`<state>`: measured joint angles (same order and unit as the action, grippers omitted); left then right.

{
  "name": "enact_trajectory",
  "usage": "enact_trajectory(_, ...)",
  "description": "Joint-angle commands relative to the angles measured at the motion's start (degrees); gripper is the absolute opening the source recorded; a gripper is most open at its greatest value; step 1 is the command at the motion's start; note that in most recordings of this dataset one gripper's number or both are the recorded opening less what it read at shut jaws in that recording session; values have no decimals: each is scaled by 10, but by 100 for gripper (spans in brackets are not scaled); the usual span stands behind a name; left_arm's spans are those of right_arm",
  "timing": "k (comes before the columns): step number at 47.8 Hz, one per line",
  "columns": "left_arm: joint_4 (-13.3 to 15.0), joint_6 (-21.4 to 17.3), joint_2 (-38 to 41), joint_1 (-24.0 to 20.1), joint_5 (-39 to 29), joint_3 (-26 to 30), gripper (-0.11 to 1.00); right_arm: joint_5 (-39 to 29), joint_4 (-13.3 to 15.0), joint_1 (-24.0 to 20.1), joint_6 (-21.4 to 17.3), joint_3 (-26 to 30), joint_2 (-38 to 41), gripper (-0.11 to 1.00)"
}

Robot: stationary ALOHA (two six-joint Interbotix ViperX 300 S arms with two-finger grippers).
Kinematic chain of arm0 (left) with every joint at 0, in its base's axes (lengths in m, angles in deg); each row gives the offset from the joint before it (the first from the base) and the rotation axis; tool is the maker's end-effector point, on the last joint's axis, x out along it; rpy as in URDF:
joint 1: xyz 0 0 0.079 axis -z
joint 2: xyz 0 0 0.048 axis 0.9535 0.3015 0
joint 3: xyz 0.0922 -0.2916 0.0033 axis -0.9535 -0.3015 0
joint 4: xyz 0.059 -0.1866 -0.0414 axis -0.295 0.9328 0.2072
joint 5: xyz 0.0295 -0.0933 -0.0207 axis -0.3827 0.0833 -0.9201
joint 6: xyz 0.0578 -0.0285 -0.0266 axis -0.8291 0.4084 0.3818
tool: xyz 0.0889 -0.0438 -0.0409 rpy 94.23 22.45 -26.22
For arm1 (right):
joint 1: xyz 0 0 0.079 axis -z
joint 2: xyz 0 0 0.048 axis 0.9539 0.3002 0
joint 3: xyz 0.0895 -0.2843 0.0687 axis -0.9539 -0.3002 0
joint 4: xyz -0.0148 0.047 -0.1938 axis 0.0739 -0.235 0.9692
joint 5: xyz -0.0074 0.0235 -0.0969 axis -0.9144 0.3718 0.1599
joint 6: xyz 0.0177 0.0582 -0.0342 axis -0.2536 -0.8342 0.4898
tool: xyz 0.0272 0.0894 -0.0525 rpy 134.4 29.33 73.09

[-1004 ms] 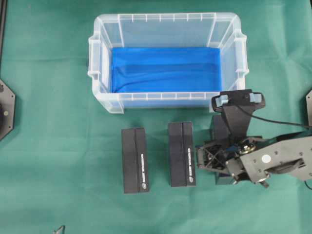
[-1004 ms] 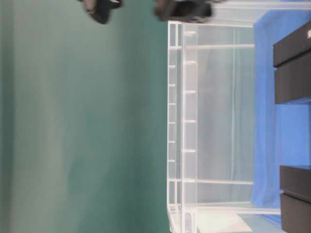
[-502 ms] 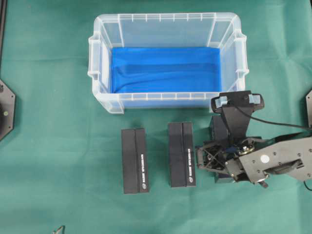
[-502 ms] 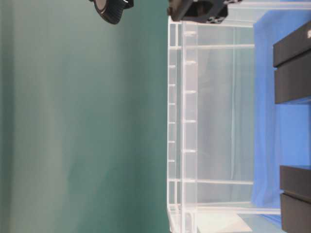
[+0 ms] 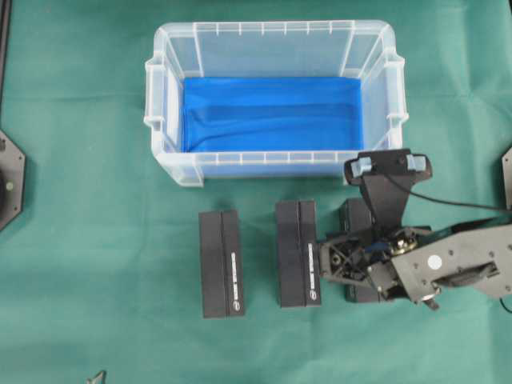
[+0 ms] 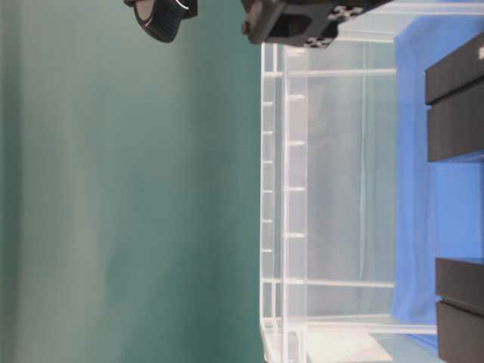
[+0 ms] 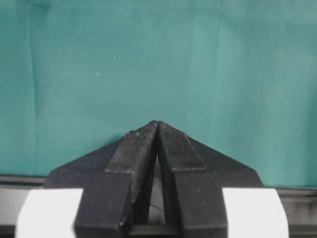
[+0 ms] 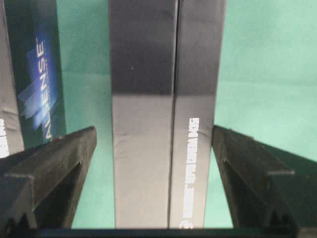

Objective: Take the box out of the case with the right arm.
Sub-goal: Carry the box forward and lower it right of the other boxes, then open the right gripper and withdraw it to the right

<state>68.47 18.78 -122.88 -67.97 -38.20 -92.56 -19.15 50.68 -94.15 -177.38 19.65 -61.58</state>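
Observation:
The clear case stands at the back, with only its blue sheet inside. Three black boxes lie on the green cloth in front of it. My right gripper is open and straddles the rightmost box. In the right wrist view this box lies between the two fingers, with green cloth showing on both sides. My left gripper is shut and empty over bare cloth.
The left box and middle box lie side by side, the middle one close to my right gripper and also showing in the right wrist view. The table-level view shows the case wall.
My right gripper has shifted slightly left over the rightmost box. The case and the other two boxes have not moved.

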Motion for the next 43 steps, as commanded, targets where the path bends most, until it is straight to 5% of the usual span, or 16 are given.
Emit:
enact_trajectory(1, -1, -1, 2, -1, 2, 16, 0, -4, 1, 0, -1, 12, -14, 88)
enact_trajectory(23, -2, 0, 2, -1, 2, 16, 0, -22, -1, 0, -1, 39, -40, 88)
enact_trajectory(43, -2, 0, 2, -1, 1, 16, 0, -249, 10, 1, 37, 188, -79, 88)
